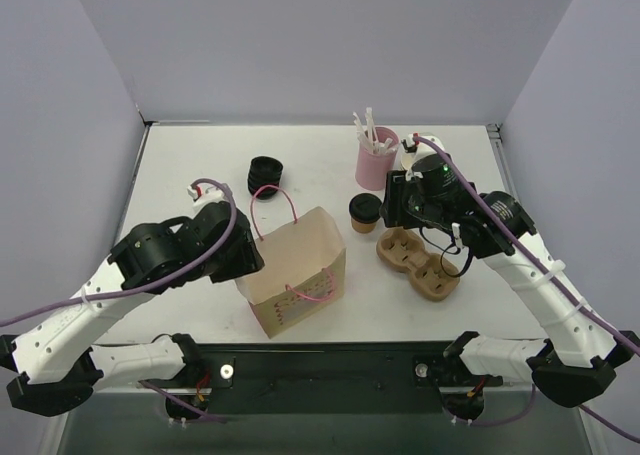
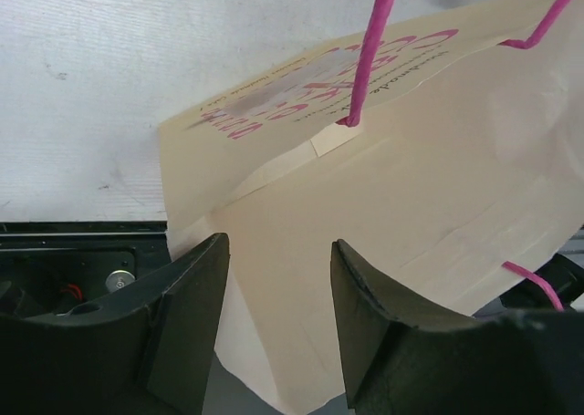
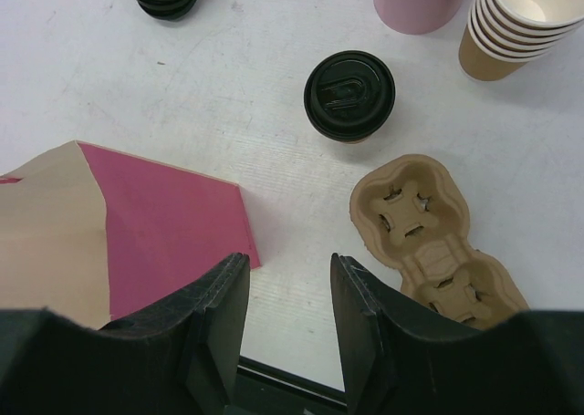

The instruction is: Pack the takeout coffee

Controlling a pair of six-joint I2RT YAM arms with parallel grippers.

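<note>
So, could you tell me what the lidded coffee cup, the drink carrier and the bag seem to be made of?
Small tan-brown cup with round black lid: lid looks like moulded plastic, faintly glossy, embossed; body probably paper. Tan two-slot carrier: matte moulded pulp, rough, fibrous. Cream bag with pink handles: thin matte paper, sharply creased.

**Robot laboratory test cell.** A white table (image 1: 190,165) stands enclosed by plain pale walls (image 1: 320,45) on three sides, with two cabled robot arms (image 1: 160,260) bolted to a black base rail (image 1: 330,365). Café props lie just ahead of the right gripper (image 3: 287,269): a lidded coffee cup (image 3: 349,96), a pulp cup carrier (image 3: 429,233), stacked paper cups (image 3: 525,18).
</note>
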